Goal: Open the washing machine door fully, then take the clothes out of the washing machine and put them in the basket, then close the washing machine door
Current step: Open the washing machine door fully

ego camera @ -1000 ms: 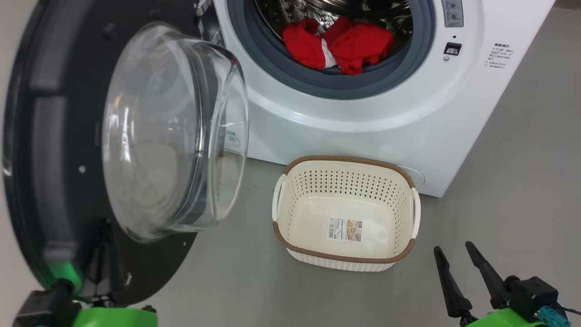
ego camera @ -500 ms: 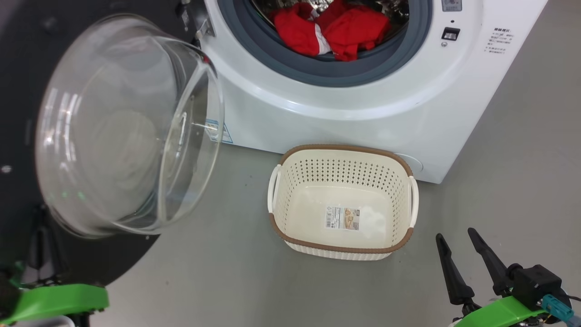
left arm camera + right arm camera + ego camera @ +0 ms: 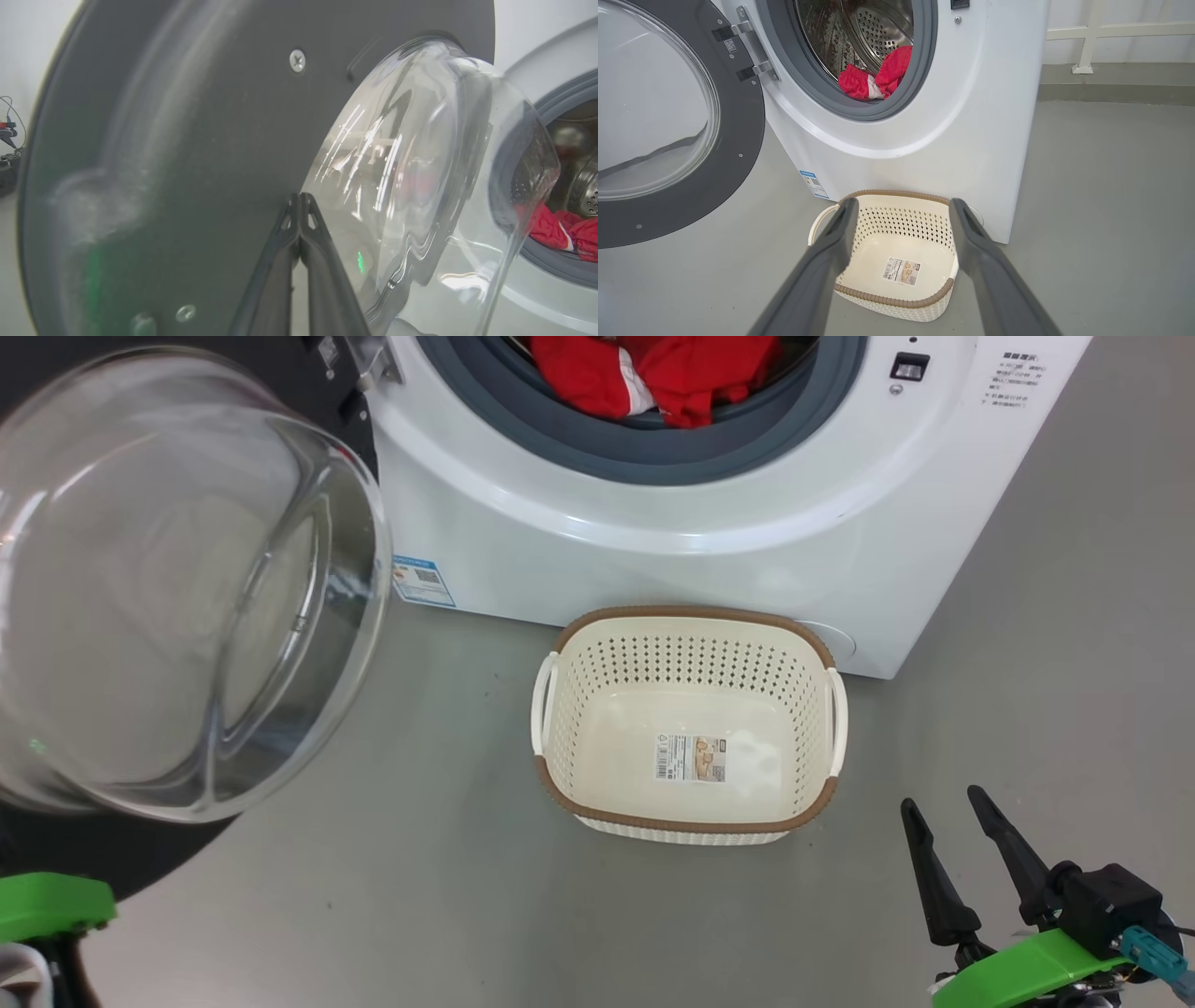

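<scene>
The washing machine door [image 3: 168,588] stands swung out to the left, its clear glass bowl bulging toward me and its black rim around it. My left gripper [image 3: 299,199] is shut, its tips against the door's [image 3: 187,116] dark inner face beside the bowl. Red clothes [image 3: 653,373] with a white patch lie at the mouth of the washing machine [image 3: 653,523] drum. The cream basket [image 3: 686,613] sits on the floor in front of the machine, with only a label sticker inside. My right gripper [image 3: 941,800] hangs open at the lower right, short of the basket [image 3: 892,192].
Grey floor lies all around the basket. A blue label [image 3: 422,581] is stuck low on the machine's front. A white wall with a rail [image 3: 1087,37] runs behind the machine at the right. Dark gear with cables [image 3: 7,140] stands far off past the door.
The door has swung further open to the left, uncovering the blue label, and my left arm went with it. The head camera has shifted. My right gripper has stayed open and barely moved.
</scene>
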Robot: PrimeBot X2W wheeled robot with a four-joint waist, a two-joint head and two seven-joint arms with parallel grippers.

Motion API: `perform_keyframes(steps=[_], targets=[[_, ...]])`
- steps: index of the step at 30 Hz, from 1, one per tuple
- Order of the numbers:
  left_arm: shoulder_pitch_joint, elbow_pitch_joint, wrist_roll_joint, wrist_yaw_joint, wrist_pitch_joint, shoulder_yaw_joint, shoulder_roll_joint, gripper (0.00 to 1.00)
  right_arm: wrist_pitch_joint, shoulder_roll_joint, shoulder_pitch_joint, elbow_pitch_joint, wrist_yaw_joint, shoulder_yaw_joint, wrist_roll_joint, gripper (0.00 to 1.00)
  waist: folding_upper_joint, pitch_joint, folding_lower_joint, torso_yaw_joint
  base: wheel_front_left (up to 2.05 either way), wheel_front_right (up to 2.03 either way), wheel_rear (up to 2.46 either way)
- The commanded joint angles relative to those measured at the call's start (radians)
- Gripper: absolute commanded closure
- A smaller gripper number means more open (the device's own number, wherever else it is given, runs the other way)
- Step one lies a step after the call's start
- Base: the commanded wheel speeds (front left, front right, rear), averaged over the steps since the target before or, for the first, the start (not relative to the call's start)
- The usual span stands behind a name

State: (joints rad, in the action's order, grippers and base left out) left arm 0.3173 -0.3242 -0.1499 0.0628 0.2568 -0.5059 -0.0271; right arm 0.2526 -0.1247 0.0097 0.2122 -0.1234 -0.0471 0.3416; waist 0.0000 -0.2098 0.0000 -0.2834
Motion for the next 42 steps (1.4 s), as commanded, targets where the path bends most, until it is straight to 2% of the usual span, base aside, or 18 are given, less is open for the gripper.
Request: perform_keyframes(steps=[1, 10, 22, 30, 42], targets=[[0.042, -0.001, 0.009, 0.004, 0.005, -0.064, -0.065, 1.00, 0.009, -0.015, -0.034, -0.027, -0.007, -0.027, -0.012, 0.00, 0.0000, -0.009, 0.0000, 0.008, 0.00, 0.00, 0.00], [0.119, -0.096, 0.035, 0.020, 0.005, -0.146, -0.111, 1.00, 0.009, -0.023, -0.043, -0.029, -0.007, -0.030, -0.012, 0.00, 0.0000, -0.028, 0.0000, 0.021, 0.00, 0.00, 0.00], [0.120, -0.113, 0.074, 0.039, 0.005, -0.167, -0.094, 1.00, 0.009, -0.021, -0.042, -0.026, -0.007, -0.033, -0.010, 0.00, 0.0000, -0.011, 0.0000, 0.024, 0.00, 0.00, 0.00], [0.061, -0.098, 0.078, 0.060, 0.005, -0.129, -0.066, 1.00, 0.009, -0.015, -0.036, -0.021, -0.007, -0.035, -0.009, 0.00, 0.0000, 0.020, 0.0000, 0.022, 0.00, 0.00, 0.00], [-0.085, -0.015, 0.038, 0.067, 0.005, -0.024, -0.027, 1.00, 0.009, 0.001, -0.019, -0.014, -0.007, -0.039, -0.007, 0.00, 0.0000, 0.082, 0.0000, 0.045, 0.00, 0.00, 0.00]])
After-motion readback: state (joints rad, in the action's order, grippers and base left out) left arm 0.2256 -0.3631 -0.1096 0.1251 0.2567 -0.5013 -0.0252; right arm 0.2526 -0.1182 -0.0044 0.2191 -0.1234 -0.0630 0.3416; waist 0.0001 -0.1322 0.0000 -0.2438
